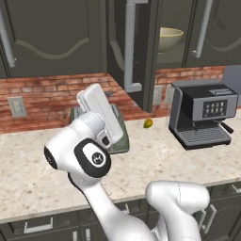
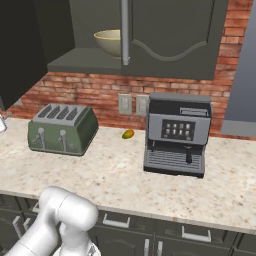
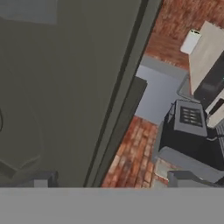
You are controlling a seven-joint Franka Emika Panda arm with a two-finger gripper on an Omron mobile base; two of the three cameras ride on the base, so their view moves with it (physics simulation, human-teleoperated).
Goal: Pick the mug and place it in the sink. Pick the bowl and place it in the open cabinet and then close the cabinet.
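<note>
speckled stone counter (image 2: pixel 120 175); glossy cream bowl (image 2: pixel 110 41) sits in the open dark cabinet (image 1: pixel 136 44); jaws spread wide, gripping nothing.

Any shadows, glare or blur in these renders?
Left base view: flat light, no glare; bowl sits in the dim cabinet interior. Right base view: no clear shadow beside the toaster. Hand view: soft, tilted; cabinet door close up.
</note>
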